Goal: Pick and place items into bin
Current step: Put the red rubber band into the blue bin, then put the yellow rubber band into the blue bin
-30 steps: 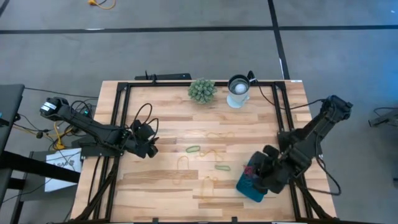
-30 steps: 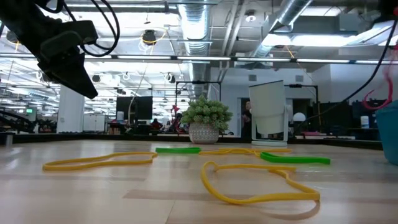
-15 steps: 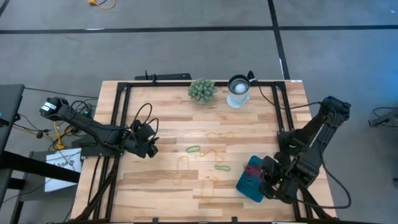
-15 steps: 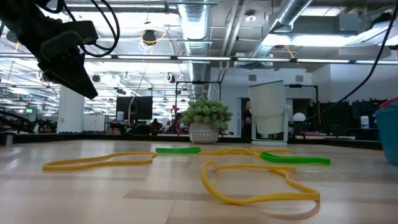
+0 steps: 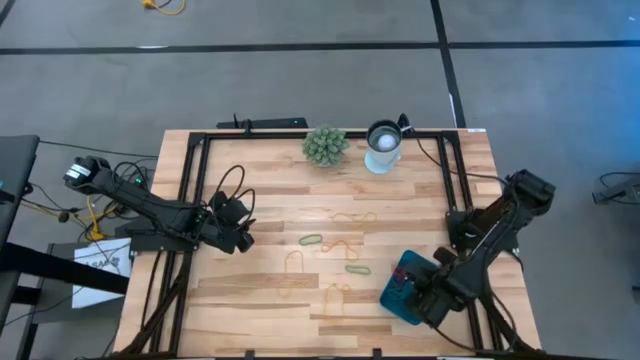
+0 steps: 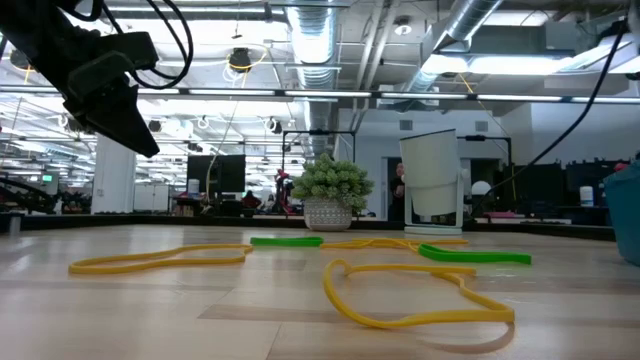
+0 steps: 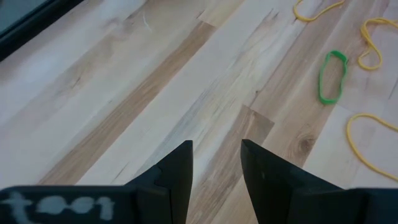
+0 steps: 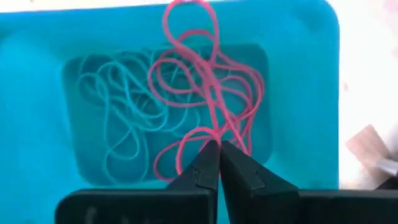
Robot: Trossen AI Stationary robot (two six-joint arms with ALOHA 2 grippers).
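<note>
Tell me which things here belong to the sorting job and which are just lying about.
Job:
teal bin
red bands and blue bands inside it
loose yellow bands
green bands
right tool, shut, above the bin

Lying about:
plant ball
white cup

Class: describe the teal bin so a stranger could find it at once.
On the wooden table, look to the near right corner, under the right gripper. There lies the teal bin, holding red and blue bands, unlike the white cup.
</note>
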